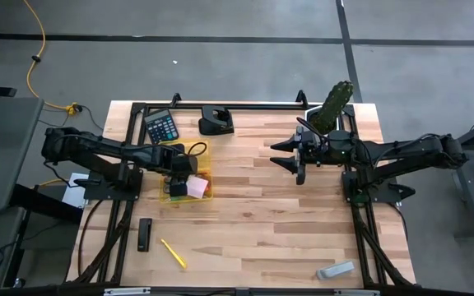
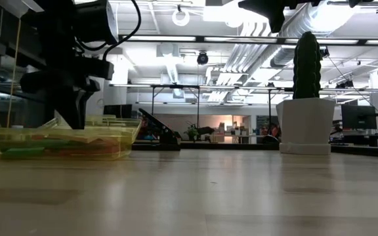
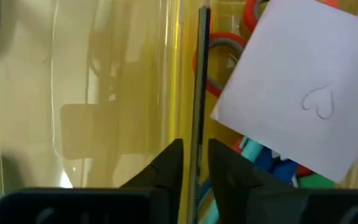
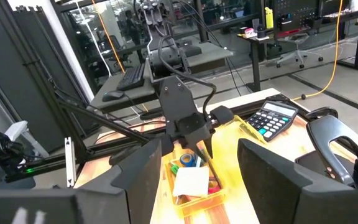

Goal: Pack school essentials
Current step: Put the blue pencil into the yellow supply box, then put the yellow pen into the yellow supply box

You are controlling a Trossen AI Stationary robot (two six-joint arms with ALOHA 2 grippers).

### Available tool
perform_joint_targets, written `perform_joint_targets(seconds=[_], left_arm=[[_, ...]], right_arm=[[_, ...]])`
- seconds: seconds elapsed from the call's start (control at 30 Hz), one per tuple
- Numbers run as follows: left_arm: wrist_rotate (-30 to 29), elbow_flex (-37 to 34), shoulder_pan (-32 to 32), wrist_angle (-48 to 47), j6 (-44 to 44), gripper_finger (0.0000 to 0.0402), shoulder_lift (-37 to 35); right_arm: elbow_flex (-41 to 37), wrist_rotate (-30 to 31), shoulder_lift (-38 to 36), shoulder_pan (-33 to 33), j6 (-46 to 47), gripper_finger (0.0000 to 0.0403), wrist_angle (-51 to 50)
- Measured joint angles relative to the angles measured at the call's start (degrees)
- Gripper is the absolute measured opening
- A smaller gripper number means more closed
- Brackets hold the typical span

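Now the left pincer (image 3: 194, 163) sits low in the yellow tray (image 1: 205, 196), fingers slightly apart around a thin pen (image 3: 201, 74), beside the pink pad (image 3: 303, 93). Lifting crookedly could snag the tray wall. The right pincer (image 1: 296, 161) hovers agape over the desk (image 1: 262, 222).

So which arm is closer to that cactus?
Right. The right gripper hovers just beside the cactus; the left gripper is across the table, down in the yellow tray.
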Motion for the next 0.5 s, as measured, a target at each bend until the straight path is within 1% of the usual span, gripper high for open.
perform_joint_targets(seconds=[0.13, 0.23, 0.37, 0.47, 0.5], left_arm=[[2.6, 0.1, 0.0, -0.2, -0.1, 0.0095, 0.0], [3.8, 1.8, 0.0, -1.9, -0.6, 0.0115, 0.0], [3.9, 7.7, 0.0, -4.8, -0.4, 0.0132, -1.6], [4.0, 13.6, 0.0, -3.5, 0.0, 0.0137, -4.8], [4.0, 15.5, 0.0, -1.2, 0.4, 0.0138, -6.2]], right_arm=[[0.0, 0.0, 0.0, 0.0, 0.0, 0.0206, 0.0], [0.0, 0.0, 0.0, 0.0, 0.0, 0.0206, 0.0], [0.0, 0.0, 0.0, 0.0, 0.0, 0.0206, 0.0], [0.0, 0.0, 0.0, 0.0, -0.5, 0.0206, 0.0], [0.0, 0.0, 0.0, 0.0, -0.5, 0.0206, 0.0]])
